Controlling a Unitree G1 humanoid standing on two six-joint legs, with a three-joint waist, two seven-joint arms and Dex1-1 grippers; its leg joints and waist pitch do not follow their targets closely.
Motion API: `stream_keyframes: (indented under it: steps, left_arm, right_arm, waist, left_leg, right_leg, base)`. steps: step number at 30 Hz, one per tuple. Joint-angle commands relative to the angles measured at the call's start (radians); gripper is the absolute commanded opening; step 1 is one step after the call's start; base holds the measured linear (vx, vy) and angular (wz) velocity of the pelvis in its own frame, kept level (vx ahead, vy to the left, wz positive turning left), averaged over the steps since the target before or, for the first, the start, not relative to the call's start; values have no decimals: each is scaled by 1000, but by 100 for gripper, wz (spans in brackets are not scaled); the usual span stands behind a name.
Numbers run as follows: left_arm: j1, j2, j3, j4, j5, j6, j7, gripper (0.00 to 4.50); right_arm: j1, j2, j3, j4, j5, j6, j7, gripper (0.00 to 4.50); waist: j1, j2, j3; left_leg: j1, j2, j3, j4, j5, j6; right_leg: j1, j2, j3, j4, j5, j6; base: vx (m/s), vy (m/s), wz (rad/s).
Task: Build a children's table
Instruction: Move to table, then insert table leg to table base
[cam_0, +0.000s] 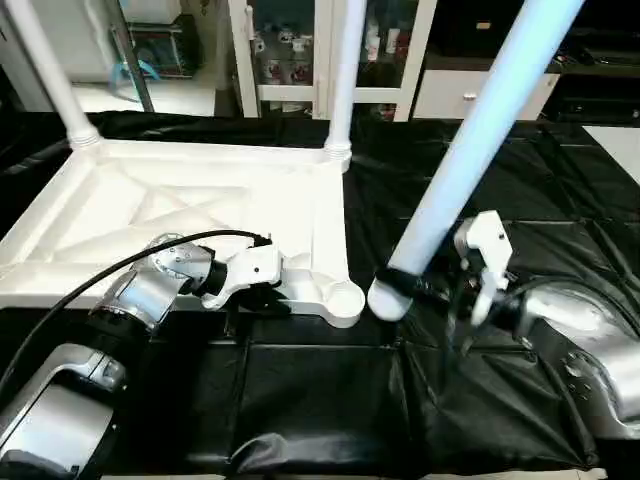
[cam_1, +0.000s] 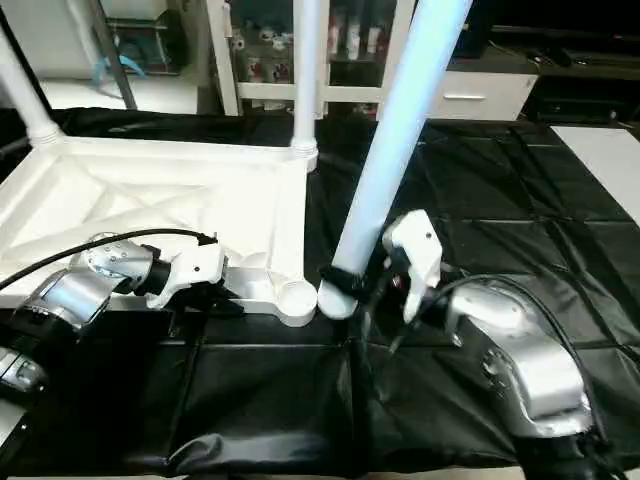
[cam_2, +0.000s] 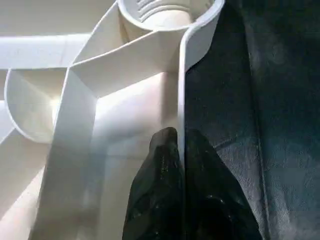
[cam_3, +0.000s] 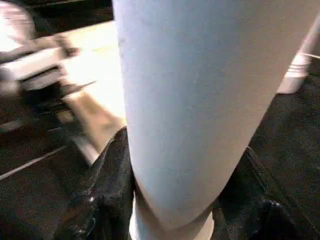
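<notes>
The leg (cam_0: 470, 150) in your right gripper (cam_0: 440, 292) is the thing to watch: its fat lower end hangs just beside the empty corner socket (cam_0: 345, 298), on the side away from the tabletop (cam_0: 180, 215), nearly touching the rim but not over the hole. The long axis isn't upright either; the top leans away from the socket. So I'd guess the next move is a small shift toward the socket plus straightening up. The right fingers (cam_3: 107, 200) are clamped around the leg's base.

That socket has nothing in it. The two sockets on the far side from it already hold standing legs (cam_0: 345, 60).

The tabletop lies underside up on the black table (cam_0: 480, 400), and your left gripper (cam_2: 181, 150) is pinched shut on its thin side wall just short of the socket, so it's braced.
</notes>
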Motion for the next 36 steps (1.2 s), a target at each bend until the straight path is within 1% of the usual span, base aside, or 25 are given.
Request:
stream_keyframes:
  steps: [1,2,3,4,5,6,7,8,9,10,11,12,13,14,16,20,22,23,24,26,28,32,34,35,36]
  left_arm:
    - [42,-7,11,-38,-26,79,30,3]
    - [51,-11,14,-56,-30,98,38,3]
    - [100,-42,32,-158,-38,204,104,3]
    - [102,-44,32,-162,-38,208,106,3]
    - [119,-56,38,-198,-40,246,130,3]
    - [148,-80,34,-261,-27,300,173,3]
    - [152,-84,33,-270,-23,309,180,3]
    - [161,-91,31,-289,-14,329,195,3]
    - [172,-104,25,-317,-4,352,210,3]
    - [178,-110,22,-330,1,364,216,3]
    - [184,-132,23,-356,17,401,262,3]
    - [181,-146,26,-358,30,419,296,3]
    - [179,-155,29,-360,39,432,318,3]
    - [181,-165,30,-379,47,446,338,3]
    - [186,-169,31,-396,27,440,323,3]
    - [199,-150,14,-427,46,403,328,0]
    - [210,-145,22,-453,50,397,332,0]
    - [211,-142,21,-457,52,401,329,0]
    - [212,-139,21,-461,56,403,328,0]
    - [213,-134,25,-467,55,415,323,0]
    - [213,-129,28,-470,50,416,321,47]
    - [209,-107,22,-470,49,398,307,71]
    - [209,-106,22,-471,49,399,305,90]
    - [208,-103,23,-472,49,401,299,90]
    - [206,-100,24,-471,48,401,295,94]
  right_arm:
    - [-27,18,-42,34,-16,23,-72,185]
    - [-31,24,-46,41,-13,33,-81,185]
    - [-51,44,-51,64,7,82,-99,185]
    - [-52,45,-51,65,8,84,-99,185]
    - [-58,51,-50,72,13,98,-102,185]
    - [-73,63,-40,86,22,116,-99,185]
    - [-76,65,-38,88,23,119,-98,185]
    - [-82,71,-35,93,27,125,-97,185]
    - [-95,76,-28,100,40,141,-87,185]
    - [-101,78,-25,103,47,150,-81,185]
    - [-118,79,-15,107,59,171,-65,185]
    - [-128,74,-9,109,63,178,-51,185]
    - [-134,71,-4,111,65,183,-42,185]
    - [-147,63,2,118,57,186,-31,185]
    - [-158,59,3,131,50,177,-22,185]
    - [-177,60,-4,154,53,170,-3,184]
    - [-184,55,2,162,57,169,11,184]
    - [-184,54,3,163,56,168,13,184]
    - [-185,54,5,165,55,167,15,184]
    - [-187,55,7,168,55,164,22,184]
    - [-189,56,8,173,54,158,28,184]
    - [-199,59,9,186,49,142,35,184]
    - [-200,59,9,187,48,140,36,184]
    - [-202,59,8,191,45,137,40,184]
    - [-204,58,8,193,43,136,42,184]
  waist:
    - [2,9,-61]
    - [2,9,-62]
    - [1,10,-62]
    - [-2,5,-62]
    - [0,5,-62]
    - [-2,-3,-63]
    - [-1,0,-63]
    - [0,2,-62]
    - [-1,-9,-62]
    - [1,-2,-62]
    - [-1,-5,-61]
    - [0,-3,-60]
    - [1,-6,-60]
    - [0,-10,-61]
    - [1,-9,-62]
    - [1,-11,-65]
    - [1,-15,-65]
    - [1,-13,-65]
    - [1,-12,-65]
    - [1,-15,-64]
    - [0,-14,-64]
    - [-1,-11,-62]
    - [-2,-12,-61]
    - [0,-10,-62]
    - [1,-11,-62]
  left_leg:
    - [31,84,-34,-98,-213,-38]
    - [33,84,-33,-98,-212,-40]
    - [34,84,-31,-96,-196,-38]
    - [30,85,-32,-96,-180,-31]
    - [28,84,-31,-94,-161,-12]
    - [27,85,-28,-92,-145,4]
    - [24,85,-29,-90,-128,20]
    - [25,84,-28,-89,-125,25]
    - [26,85,-25,-89,-125,32]
    - [25,86,-28,-90,-117,38]
    - [25,86,-27,-90,-125,38]
    - [25,86,-27,-91,-128,36]
    - [28,86,-26,-90,-136,34]
    - [27,86,-25,-91,-128,32]
    - [24,85,-26,-90,-108,34]
    - [23,83,-24,-85,-82,52]
    - [20,83,-23,-84,-65,68]
    - [20,84,-23,-84,-63,71]
    - [21,84,-23,-83,-64,70]
    - [22,85,-22,-84,-67,67]
    - [23,85,-22,-85,-70,62]
    - [25,84,-21,-86,-90,48]
    - [27,86,-21,-88,-95,39]
    - [28,85,-20,-87,-95,34]
    - [29,85,-20,-87,-93,33]
  right_leg:
    - [25,-61,28,-63,-43,-297]
    - [25,-60,27,-62,-39,-297]
    - [27,-57,28,-58,-7,-299]
    - [30,-58,27,-56,17,-304]
    - [32,-59,27,-59,24,-302]
    - [35,-61,28,-60,28,-304]
    - [36,-63,29,-61,19,-301]
    - [34,-63,29,-64,8,-297]
    - [33,-60,30,-68,-10,-291]
    - [35,-62,29,-66,-22,-287]
    - [33,-59,28,-67,-48,-281]
    - [32,-60,28,-69,-59,-277]
    - [29,-58,28,-72,-75,-270]
    - [30,-58,28,-72,-76,-265]
    - [31,-59,27,-69,-62,-260]
    - [32,-59,27,-68,-31,-259]
    - [32,-59,26,-67,-14,-262]
    - [32,-60,26,-67,-22,-263]
    - [31,-60,26,-67,-26,-264]
    - [30,-57,26,-67,-32,-262]
    - [29,-57,25,-67,-34,-263]
    - [26,-56,25,-68,-44,-267]
    - [25,-54,25,-68,-44,-264]
    - [25,-54,25,-67,-40,-264]
    - [25,-54,25,-67,-35,-264]
  base:
    - [0,0,0]
    - [0,0,0]
    - [0,0,0]
    - [0,0,0]
    - [0,0,0]
    - [0,0,0]
    - [0,0,0]
    - [0,0,0]
    - [0,0,0]
    - [0,0,0]
    - [0,0,0]
    - [0,0,0]
    - [0,0,0]
    - [0,0,0]
    - [0,0,0]
    - [0,0,0]
    - [0,0,0]
    - [0,0,0]
    - [0,0,0]
    - [0,0,0]
    - [0,0,0]
    - [0,0,0]
    - [0,0,0]
    - [0,0,0]
    - [0,0,0]
